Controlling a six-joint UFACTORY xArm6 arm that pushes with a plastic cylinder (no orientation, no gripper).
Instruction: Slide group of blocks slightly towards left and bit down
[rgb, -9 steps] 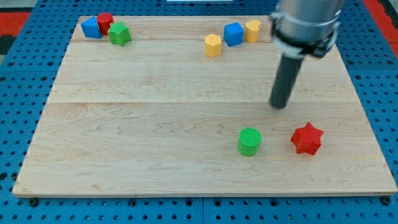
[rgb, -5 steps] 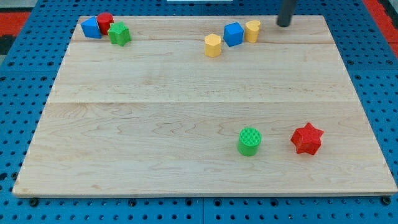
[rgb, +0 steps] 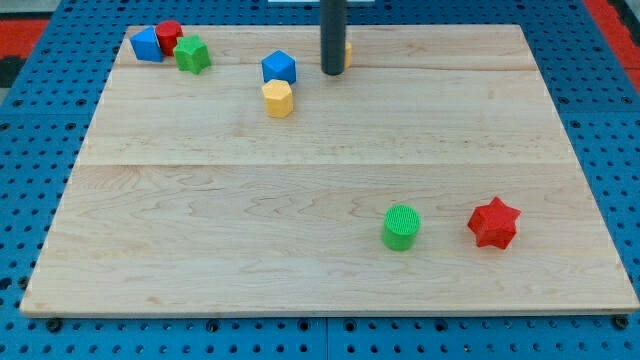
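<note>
My tip (rgb: 331, 71) rests near the view's top middle of the wooden board (rgb: 300, 200). A second yellow block (rgb: 345, 54) sits just behind the rod and is mostly hidden by it. A blue block (rgb: 279, 68) lies to the left of my tip, apart from it. A yellow hexagonal block (rgb: 278, 99) lies just below the blue one, to the lower left of my tip.
A blue block (rgb: 146, 44), a red cylinder (rgb: 168, 36) and a green block (rgb: 192, 54) cluster at the board's top left corner. A green cylinder (rgb: 401, 227) and a red star block (rgb: 494, 223) sit at the lower right.
My tip swept from the top right leftward along the top edge. The blue block and one yellow block slid left and a bit down; the other yellow block moved left behind the rod.
</note>
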